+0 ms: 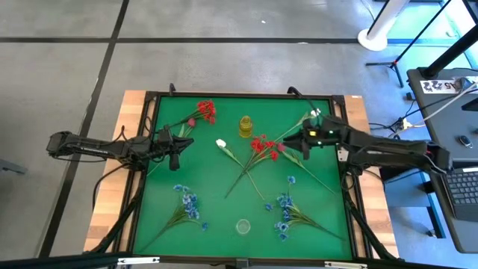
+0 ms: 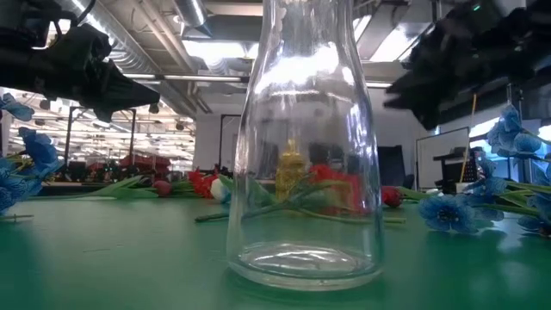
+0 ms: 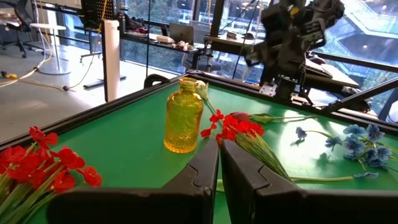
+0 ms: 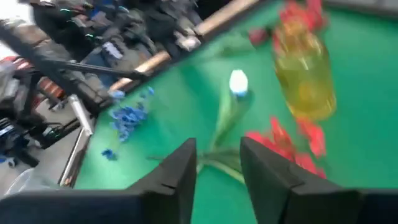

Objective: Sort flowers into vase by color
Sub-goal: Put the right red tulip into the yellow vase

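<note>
Flowers lie flat on the green mat (image 1: 224, 187). One red bunch (image 1: 205, 110) lies far left and another (image 1: 265, 146) in the middle. A white bud (image 1: 221, 143) lies left of the middle bunch. Blue sprays lie near left (image 1: 187, 202) and near right (image 1: 284, 211). A yellow glass vase (image 1: 245, 127) stands at far centre and a clear glass vase (image 1: 243, 226) near the front edge. My left gripper (image 1: 187, 143) is shut and empty, left of the white bud. My right gripper (image 1: 287, 146) is open and empty above the mat, beside the middle red bunch (image 4: 292, 146).
White flowers (image 1: 314, 116) lie at the far right, beside my right arm. A raised dark frame (image 1: 149, 134) runs round the mat. In the low view the clear vase (image 2: 306, 172) fills the foreground. Open mat lies between the two blue sprays.
</note>
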You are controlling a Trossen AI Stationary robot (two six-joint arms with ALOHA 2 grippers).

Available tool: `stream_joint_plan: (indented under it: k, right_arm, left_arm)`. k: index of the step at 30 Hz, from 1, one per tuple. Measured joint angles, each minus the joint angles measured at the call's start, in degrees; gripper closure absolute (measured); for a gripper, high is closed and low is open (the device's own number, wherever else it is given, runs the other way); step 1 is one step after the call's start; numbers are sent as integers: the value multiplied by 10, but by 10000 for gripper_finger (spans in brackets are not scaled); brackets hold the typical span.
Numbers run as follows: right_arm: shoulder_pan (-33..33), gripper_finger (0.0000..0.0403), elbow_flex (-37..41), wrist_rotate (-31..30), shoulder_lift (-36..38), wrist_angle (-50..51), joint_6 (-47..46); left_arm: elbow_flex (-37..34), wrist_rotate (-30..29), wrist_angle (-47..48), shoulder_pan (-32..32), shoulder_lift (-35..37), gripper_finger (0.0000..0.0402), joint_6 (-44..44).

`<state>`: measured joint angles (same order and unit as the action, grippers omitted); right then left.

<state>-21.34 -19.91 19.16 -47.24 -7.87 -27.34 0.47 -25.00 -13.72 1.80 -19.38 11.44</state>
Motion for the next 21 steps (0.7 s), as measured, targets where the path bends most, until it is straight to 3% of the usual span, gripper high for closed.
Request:
stream_joint_plan:
  k: [8,12,18,21]
  right_arm:
    - [14,242,0,8,-153,-25,-137]
    - [43,243,-12,20,-192,-47,-164]
    - [77,244,-97,20,-195,102,-93]
    - [98,244,-172,-28,-194,244,-21]
  left_arm:
    - [0,0,0,0,0,384,0]
    - [0,0,0,0,0,384,0]
    - [0,0,0,0,0,384,0]
    - [0,0,0,0,0,384,0]
